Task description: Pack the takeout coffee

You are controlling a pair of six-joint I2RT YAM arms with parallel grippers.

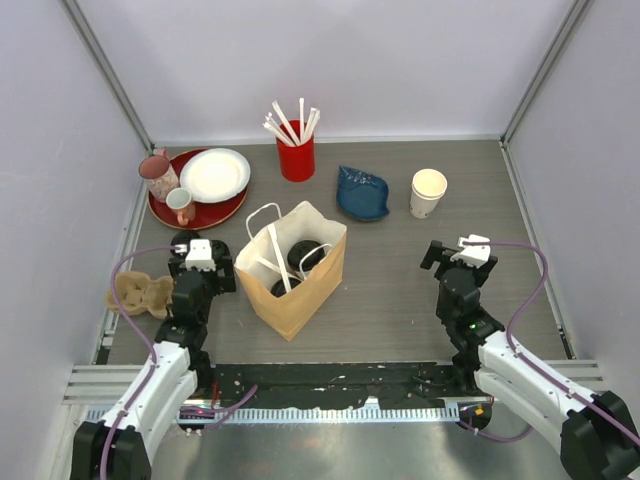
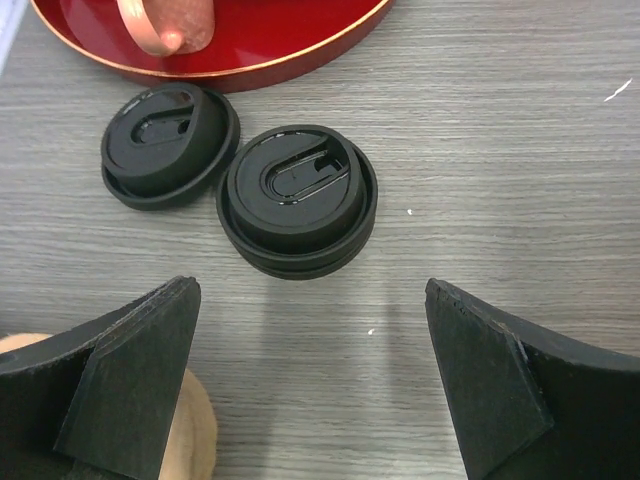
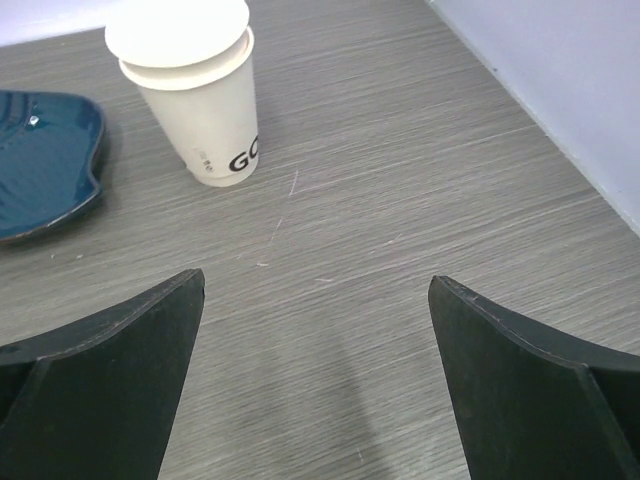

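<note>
The takeout coffee stands inside the open brown paper bag at mid-table. Only the cups' two round black lids show; the bag walls hide the cream bodies. White straws lean in the bag with them. My left gripper is open and empty, just left of the bag and low over the table. Two loose black lids lie flat ahead of it. My right gripper is open and empty over bare table, right of the bag.
A red tray holds a white plate, a pink jug and a pink mug. Red straw holder at the back. Blue dish and lidless cream cup at back right. Tan pulp carrier at left.
</note>
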